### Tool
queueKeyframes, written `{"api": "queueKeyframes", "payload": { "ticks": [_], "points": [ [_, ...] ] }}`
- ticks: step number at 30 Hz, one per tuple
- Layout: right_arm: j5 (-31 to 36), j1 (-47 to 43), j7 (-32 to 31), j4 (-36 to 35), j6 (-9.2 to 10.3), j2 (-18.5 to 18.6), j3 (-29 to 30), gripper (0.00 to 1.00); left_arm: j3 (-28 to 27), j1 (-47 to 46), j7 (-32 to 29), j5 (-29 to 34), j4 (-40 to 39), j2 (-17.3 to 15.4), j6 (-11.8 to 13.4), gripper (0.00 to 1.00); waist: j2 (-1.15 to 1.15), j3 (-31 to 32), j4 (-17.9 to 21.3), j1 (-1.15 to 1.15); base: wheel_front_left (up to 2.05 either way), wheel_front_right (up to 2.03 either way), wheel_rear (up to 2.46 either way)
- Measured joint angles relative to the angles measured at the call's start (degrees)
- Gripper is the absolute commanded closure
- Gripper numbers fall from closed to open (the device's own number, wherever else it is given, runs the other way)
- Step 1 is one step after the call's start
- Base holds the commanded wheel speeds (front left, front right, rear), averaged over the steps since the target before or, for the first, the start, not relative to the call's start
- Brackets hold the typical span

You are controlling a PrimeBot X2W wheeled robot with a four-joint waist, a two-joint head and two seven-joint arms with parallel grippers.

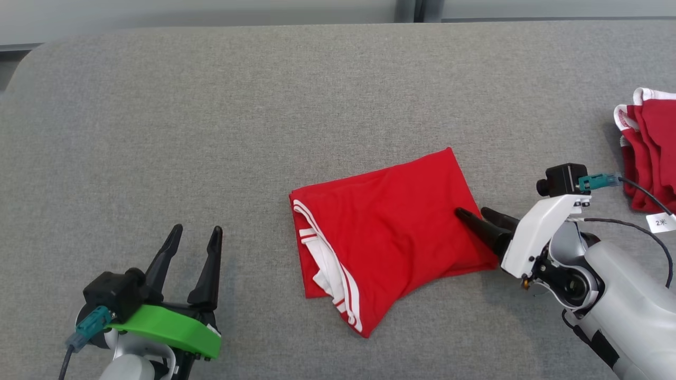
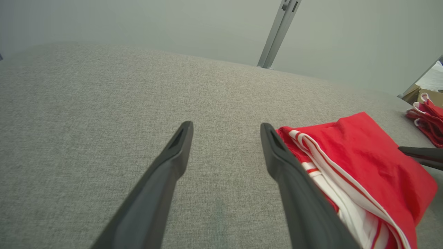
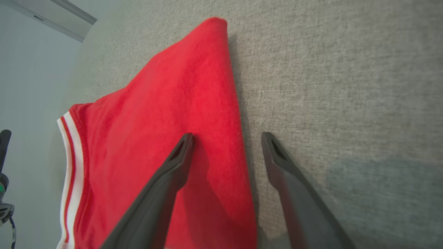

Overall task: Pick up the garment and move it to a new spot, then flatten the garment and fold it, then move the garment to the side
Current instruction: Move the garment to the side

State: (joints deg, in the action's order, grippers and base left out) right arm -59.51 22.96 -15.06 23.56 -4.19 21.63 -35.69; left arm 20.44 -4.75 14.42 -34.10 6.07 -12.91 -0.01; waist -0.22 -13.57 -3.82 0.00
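At the lower left, the left tool (image 1: 196,228) was poised over the grey fabric surface (image 1: 264,105), its two fingers spread wide and holding nothing, well apart from the cloth. Near the middle of the surface lay the red garment (image 1: 385,232), folded into a rough rectangle, white stripes showing along its left edge. The right tool (image 1: 471,211) reached in from the right, fingers parted and gripping nothing: one finger lay over the garment's right edge, the other over bare surface just beside it. At the far right sat a pile of red-and-white clothes (image 1: 652,148), a small white tag (image 1: 660,221) near it.
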Motion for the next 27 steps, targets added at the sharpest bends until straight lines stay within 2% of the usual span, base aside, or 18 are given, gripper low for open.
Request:
{"api": "queueKeyframes", "payload": {
  "ticks": [2, 3, 4, 5, 12, 16, 19, 21, 24, 27],
  "points": [
    [-0.6, 0.1, -0.4, 0.7, -0.02, -0.6, 0.0, 0.00, 0.0, 0.0, 0.0, 0.0, 0.3, 0.1, 0.0, 0.00, 0.00, 0.0, -0.4, 0.00, 0.00, 0.00, 0.00],
    [-0.9, 0.2, -0.7, 1.0, -0.10, -0.9, 0.1, 0.53, 0.0, 0.0, 0.0, 0.0, 0.3, 0.2, 0.0, 0.00, 0.00, 0.0, -0.6, 0.00, 0.00, 0.00, 0.00],
    [-1.2, 0.4, -0.9, 1.2, -0.34, -1.2, 0.1, 0.82, 0.0, 0.0, 0.0, 0.0, 0.4, 0.4, 0.0, 0.00, 0.00, 0.0, -0.8, 0.00, 0.00, 0.00, 0.00],
    [-1.2, 0.8, -1.4, 1.3, -0.53, -1.7, -0.1, 1.00, 0.0, 0.0, 0.0, 0.0, 0.5, 0.6, 0.0, 0.00, 0.00, 0.0, -1.0, 0.00, 0.00, 0.00, 0.00],
    [-0.8, 4.9, -3.6, -2.0, -1.76, -2.1, -2.5, 1.00, -0.3, -0.1, 0.0, 0.0, 0.6, 0.9, 0.0, 0.00, 0.00, 0.3, -1.3, 0.00, 0.00, 0.00, 0.00],
    [0.2, 8.4, -5.2, -7.7, -2.36, -0.7, -3.7, 1.00, -1.0, -0.1, 0.0, 0.0, 0.7, 0.9, 0.0, 0.00, 0.00, 0.7, -1.1, 0.00, 0.00, 0.00, 0.00],
    [-2.0, 9.9, -8.4, -11.5, -2.55, 0.9, -3.5, 1.00, -2.1, 0.0, 0.0, 0.0, 0.7, 0.8, 0.1, 0.00, 0.00, 1.0, -0.7, 0.00, 0.00, 0.00, 0.00],
    [-2.0, 10.3, -11.1, -12.2, -2.77, 3.5, -4.0, 1.00, -2.3, 0.0, 0.0, 0.0, 0.8, 0.5, 0.1, 0.00, 0.00, 1.2, -0.2, 0.00, 0.00, 0.00, 0.00],
    [-1.9, 10.5, -13.9, -11.2, -2.72, 10.1, -2.3, 1.00, -2.3, 0.1, 0.0, 0.0, 0.6, 0.5, 0.1, 0.00, 0.00, 1.4, 0.8, 0.00, 0.00, 0.00, 0.00],
    [-0.7, 11.1, -15.7, -9.7, -0.46, 17.0, 0.9, 1.00, -2.2, 0.1, 0.0, 0.0, 0.4, 0.5, 0.1, 0.00, 0.00, 1.4, 1.9, 0.00, 0.00, 0.00, 0.00]
  ]
}}
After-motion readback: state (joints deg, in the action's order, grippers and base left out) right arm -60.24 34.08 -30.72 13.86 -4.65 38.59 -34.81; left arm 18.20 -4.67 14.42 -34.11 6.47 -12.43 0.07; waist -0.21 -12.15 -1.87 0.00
